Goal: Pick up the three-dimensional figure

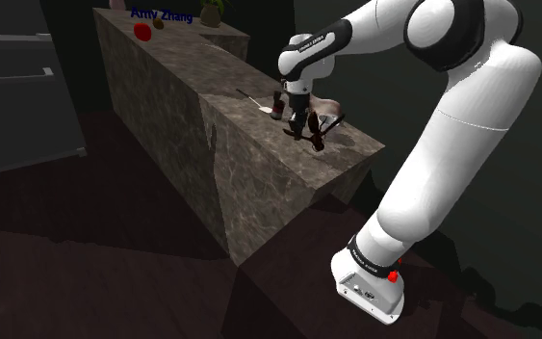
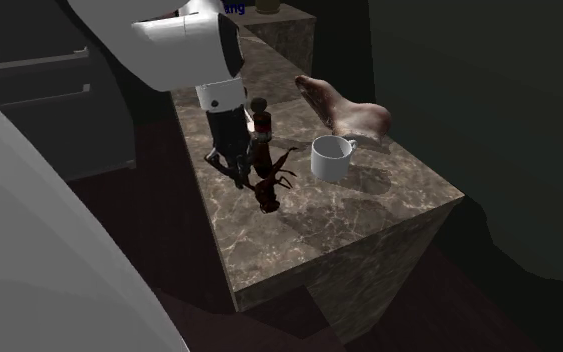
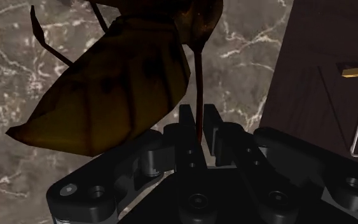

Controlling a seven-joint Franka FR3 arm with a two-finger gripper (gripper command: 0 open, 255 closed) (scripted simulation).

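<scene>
- Gripping with the tool (image 3: 199, 122), by black fingers drawn almost together, one thin dark leg of the brown insect-shaped figure (image 3: 114, 83)
- Sitting low over the marbled table (image 2: 369, 225), near its end, with the figure (image 2: 269, 190) just beside the tool (image 2: 241, 168) and its plump body off to one side of the fingers; cannot tell whether resting on the stone or just clear of it
- Judged as the lift step: rise straight up and slowly, since so slim a hold probably lets the heavier body swing or twist
- Avoid any sideways sweep at the start, with a dark bottle (image 2: 261, 122) just behind the tool and a white mug (image 2: 331, 157) near on the second exterior view's right
- Hold the squeeze firm through the rise; on any droop of the body or slide of the leg, set down and retake closer to the body
- Watch the other spindly legs for snagging on the table edge or the bottle
- Stop once plainly clear of the table
</scene>
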